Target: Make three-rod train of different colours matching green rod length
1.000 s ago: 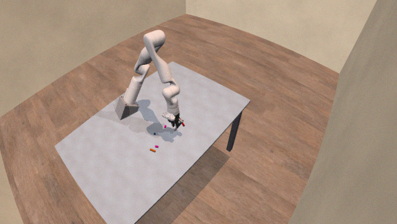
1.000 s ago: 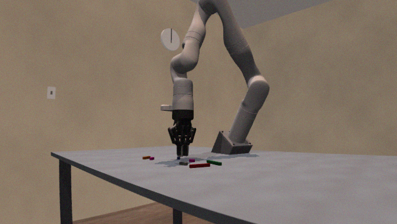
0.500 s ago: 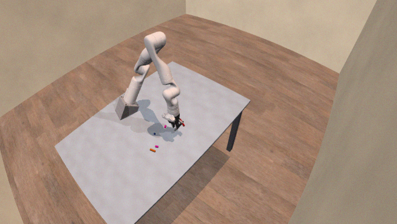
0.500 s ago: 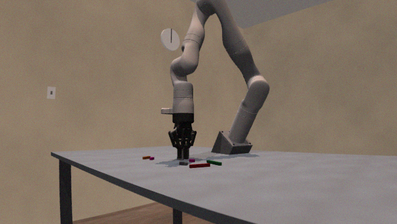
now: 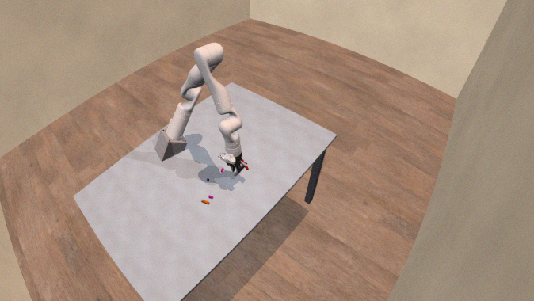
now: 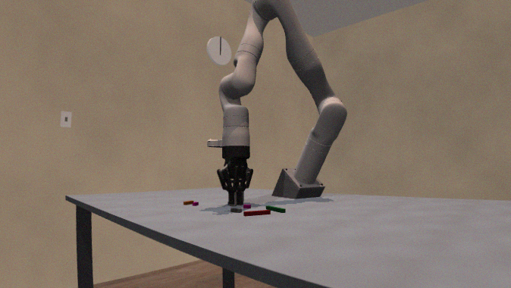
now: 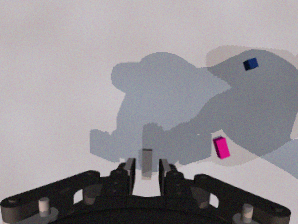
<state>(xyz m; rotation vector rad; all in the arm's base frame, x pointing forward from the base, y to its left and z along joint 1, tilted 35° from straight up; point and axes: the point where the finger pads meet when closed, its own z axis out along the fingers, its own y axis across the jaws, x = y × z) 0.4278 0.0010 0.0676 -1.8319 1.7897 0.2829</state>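
The desk (image 5: 158,222) (image 6: 360,235) (image 7: 50,75) is being shadowed near beige walls (image 5: 337,36) (image 6: 133,95); the blue rod (image 5: 207,180) (image 7: 251,64) is being hidden in the exterior view; empty jaws (image 5: 238,173) (image 6: 236,204) are being held slightly apart.

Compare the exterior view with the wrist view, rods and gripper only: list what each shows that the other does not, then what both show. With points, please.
Only exterior: the orange rod (image 5: 205,202) (image 6: 188,202), the magenta rod beside it (image 5: 211,196) (image 6: 195,204), the red rod (image 5: 246,167) (image 6: 257,213) and the green rod (image 6: 275,208).
Only wrist: the blue rod (image 5: 207,180) (image 7: 251,64).
Both: the grey rod (image 6: 236,210) (image 7: 146,162), the magenta rod nearer the gripper (image 5: 222,170) (image 6: 247,206) (image 7: 147,168), and the gripper (image 5: 237,173) (image 6: 236,203) (image 7: 147,168).
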